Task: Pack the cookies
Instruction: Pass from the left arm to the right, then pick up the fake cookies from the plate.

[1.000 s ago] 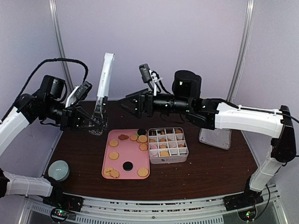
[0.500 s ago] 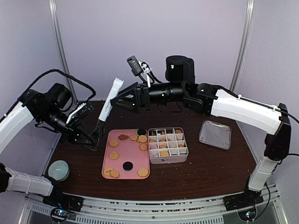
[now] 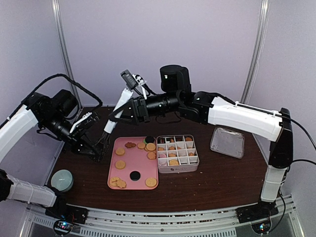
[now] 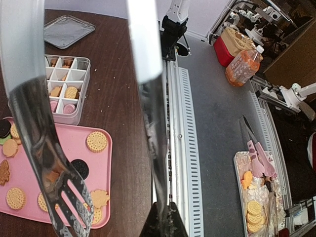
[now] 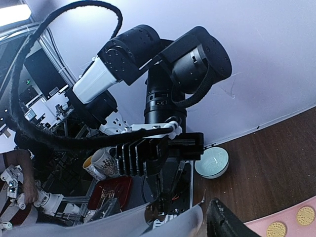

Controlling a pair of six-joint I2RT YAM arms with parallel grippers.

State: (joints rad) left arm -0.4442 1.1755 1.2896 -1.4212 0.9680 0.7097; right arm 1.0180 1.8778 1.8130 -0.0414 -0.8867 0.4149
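Cookies (image 3: 120, 164) mostly golden-orange (few blk), pink tray (image 3: 136, 160), silver/wht tongs (image 4: 30, 123), dk-brown table (image 3: 212, 180).

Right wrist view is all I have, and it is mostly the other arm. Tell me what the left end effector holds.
Observer: The left end effector is shut on the metal tongs, well above the table, just left of the pink tray.
Operator: Now give me the state of the packing.
Observer: A divided box sits beside the tray's right edge. Some of its cells hold cookies, several are empty, and more lie loose on the tray.
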